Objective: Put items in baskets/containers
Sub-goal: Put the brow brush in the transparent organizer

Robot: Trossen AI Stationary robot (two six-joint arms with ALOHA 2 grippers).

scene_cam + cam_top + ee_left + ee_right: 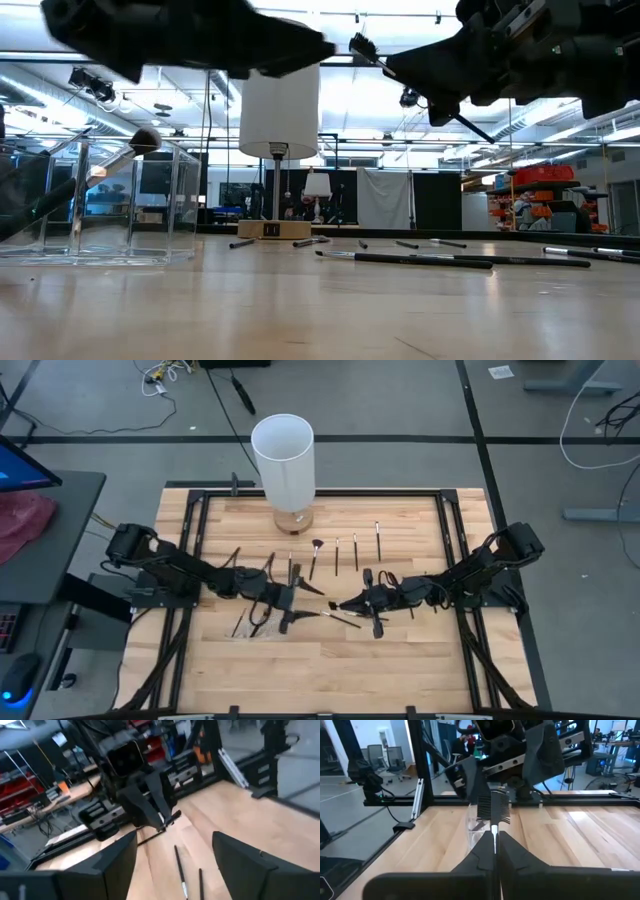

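My right gripper [495, 845] is shut on a thin makeup brush with a comb-like head [494, 810], held above the table's middle [345, 603]. The clear container [100, 205] stands on the table just beyond it toward the left [477, 827]. Two brushes lean inside the container. My left gripper [175, 865] stands open above the container area [280, 600] with nothing between its fingers. Several more brushes [337, 555] lie flat on the table behind the grippers, and a long one [400, 258] lies below my right gripper. My right gripper pinches the brush's handle just under the comb head [495, 832] between its two fingertips. The fingers lie about level and point toward the table's left side. The brush is lifted clear and slants, head [360, 45] up, handle end [485, 132] lower behind the fingers.
A tall white cylinder [283, 460] on a wooden foot stands at the table's far middle. A black frame [200, 495] runs around the table's edges. Bare wood lies along the near edge [330, 670].
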